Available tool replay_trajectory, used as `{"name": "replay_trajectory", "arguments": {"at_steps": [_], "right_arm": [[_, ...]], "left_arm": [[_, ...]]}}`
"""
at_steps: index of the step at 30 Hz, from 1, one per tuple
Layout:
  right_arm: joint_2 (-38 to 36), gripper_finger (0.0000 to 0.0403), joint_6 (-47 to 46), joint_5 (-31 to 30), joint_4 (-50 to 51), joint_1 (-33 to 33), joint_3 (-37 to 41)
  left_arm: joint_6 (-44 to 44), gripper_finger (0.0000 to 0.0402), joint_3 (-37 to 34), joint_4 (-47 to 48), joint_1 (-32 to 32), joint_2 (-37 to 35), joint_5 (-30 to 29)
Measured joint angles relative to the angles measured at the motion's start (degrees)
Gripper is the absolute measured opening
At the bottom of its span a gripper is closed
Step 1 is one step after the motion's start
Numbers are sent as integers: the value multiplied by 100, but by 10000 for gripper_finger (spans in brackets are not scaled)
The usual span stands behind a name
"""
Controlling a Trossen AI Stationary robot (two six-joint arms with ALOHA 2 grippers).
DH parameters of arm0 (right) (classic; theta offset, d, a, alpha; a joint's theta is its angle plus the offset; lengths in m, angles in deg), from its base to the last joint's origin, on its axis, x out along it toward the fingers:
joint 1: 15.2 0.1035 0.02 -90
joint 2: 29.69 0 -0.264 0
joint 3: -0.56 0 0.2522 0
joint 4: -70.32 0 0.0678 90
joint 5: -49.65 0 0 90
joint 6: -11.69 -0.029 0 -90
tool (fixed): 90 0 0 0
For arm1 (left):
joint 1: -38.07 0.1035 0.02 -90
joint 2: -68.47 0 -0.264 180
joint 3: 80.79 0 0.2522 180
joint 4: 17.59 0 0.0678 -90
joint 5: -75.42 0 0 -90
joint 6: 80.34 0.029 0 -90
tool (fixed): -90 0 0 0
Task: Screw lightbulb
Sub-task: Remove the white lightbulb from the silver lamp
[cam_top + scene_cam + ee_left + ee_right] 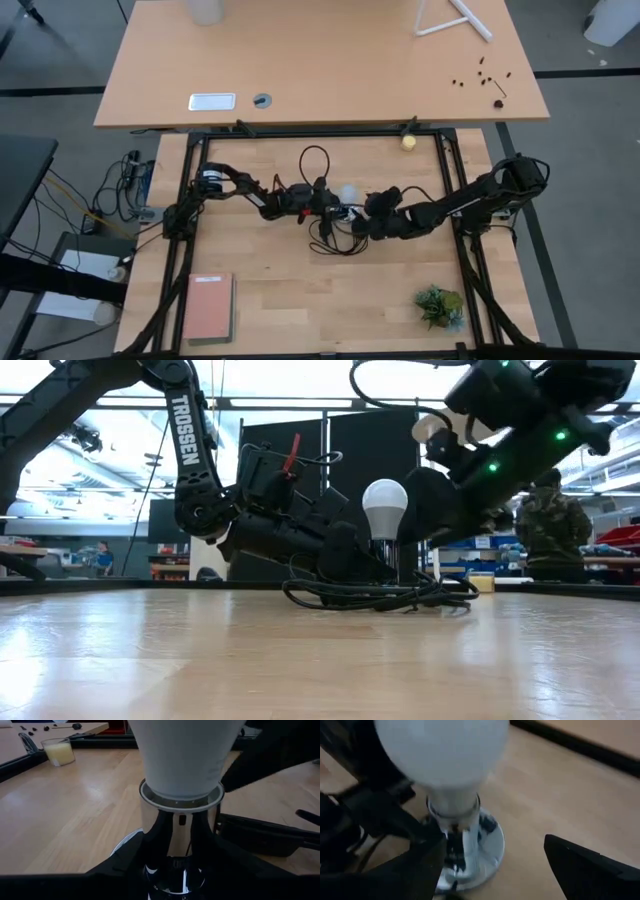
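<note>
The lightbulb [385,505] stands upright in the chrome socket [470,845] near the middle of the bench [300,290], with the black cord [380,597] coiled around the base.

The left gripper [175,870] has its fingers half closed low around the socket stem, so the bulb's neck rises just above them. It seems to hold the stem, though from this view I cannot be sure the pads really touch the metal.

The right gripper [492,870] has its fingers [585,870] spread wide, still short of the bulb and socket, and neither touches the glass.

Several things could go wrong from here. If the right fingers close too low, they will catch the socket and not the bulb. If they press too hard, the frosted glass (smooth and round) may slip out. If the left grip is loose, the socket will turn together with the bulb and the thread will not tighten. The cord could also drag.
</note>
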Motion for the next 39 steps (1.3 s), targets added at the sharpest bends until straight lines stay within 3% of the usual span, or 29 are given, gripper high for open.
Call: {"name": "replay_trajectory", "arguments": {"at_steps": [7,14,18,22,24,29,32,39], "right_arm": [[4,345,1005,10,-1052,-67,13],[4,345,1429,70,-1243,-293,8],[-7,345,702,-241,-256,-300,-12],[15,345,-1225,-838,1528,-286,35],[11,345,-1905,-825,1787,-247,20],[10,345,-415,-159,347,12,17],[7,345,486,-94,-572,76,11],[7,345,1337,-11,-1285,-187,11]], "left_arm": [[-11,185,0,-6,5,2,28],[-50,185,7,-4,8,2,42],[-52,185,15,23,17,2,2],[-15,185,9,92,39,0,41],[-17,185,9,92,61,0,76],[-29,185,9,87,82,0,84],[-45,185,4,51,82,0,69],[-114,185,0,24,82,0,103]]}}
